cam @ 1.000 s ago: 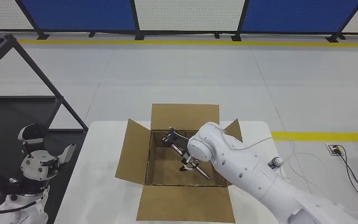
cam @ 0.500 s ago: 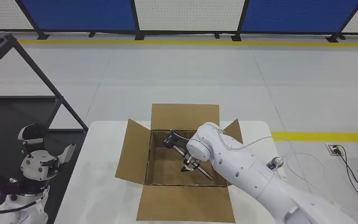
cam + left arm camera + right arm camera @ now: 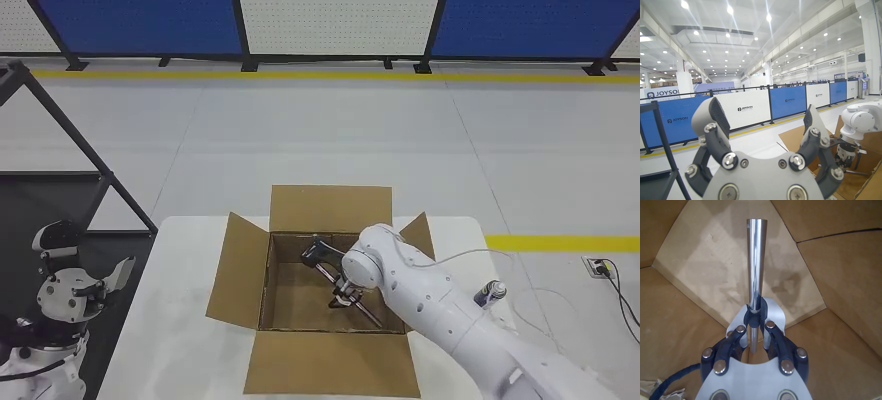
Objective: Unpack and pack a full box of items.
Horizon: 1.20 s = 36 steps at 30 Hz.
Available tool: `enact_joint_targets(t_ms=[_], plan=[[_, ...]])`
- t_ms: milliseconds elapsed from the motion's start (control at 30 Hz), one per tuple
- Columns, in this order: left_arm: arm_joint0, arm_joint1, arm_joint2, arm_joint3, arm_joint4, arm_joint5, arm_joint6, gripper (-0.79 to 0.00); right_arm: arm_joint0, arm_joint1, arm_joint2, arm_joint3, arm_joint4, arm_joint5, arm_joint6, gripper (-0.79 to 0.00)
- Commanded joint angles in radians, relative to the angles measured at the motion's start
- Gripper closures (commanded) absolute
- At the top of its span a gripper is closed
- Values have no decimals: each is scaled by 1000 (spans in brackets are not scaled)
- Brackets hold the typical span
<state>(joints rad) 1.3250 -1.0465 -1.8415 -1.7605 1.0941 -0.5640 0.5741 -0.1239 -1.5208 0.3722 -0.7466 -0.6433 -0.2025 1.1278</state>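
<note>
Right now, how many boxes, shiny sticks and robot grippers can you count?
Cardboard box: 1
Shiny metal rod: 1
Grippers: 2, the left gripper with its fingers open, the right gripper with its fingers shut on the rod inside the box
Total: 4

White table (image 3: 180, 300), open cardboard box (image 3: 238, 270) standing on its middle with four flaps spread outward, small can (image 3: 490, 292) upright on the tabletop near the box's right flap
</note>
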Motion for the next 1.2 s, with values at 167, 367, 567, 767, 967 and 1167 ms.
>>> enact_joint_targets(t_ms=[167, 367, 567, 767, 967, 1167], plan=[[0, 0, 0, 0, 0, 0, 0, -785, -1, -49, -26, 86, -34, 3, -31, 0], [0, 0, 0, 0, 0, 0, 0, -785, 3, -89, -35, 160, -47, -7, -53, 0], [0, 0, 0, 0, 0, 0, 0, -785, 10, -124, -38, 223, -58, -12, -63, 0], [0, 0, 0, 0, 0, 0, 0, -785, 18, -151, -34, 274, -63, -26, -68, 0], [0, 0, 0, 0, 0, 0, 0, -785, 23, -174, -29, 320, -68, -40, -75, -46], [0, 0, 0, 0, 0, 0, 0, -785, 27, -192, -21, 358, -72, -45, -78, -65]])
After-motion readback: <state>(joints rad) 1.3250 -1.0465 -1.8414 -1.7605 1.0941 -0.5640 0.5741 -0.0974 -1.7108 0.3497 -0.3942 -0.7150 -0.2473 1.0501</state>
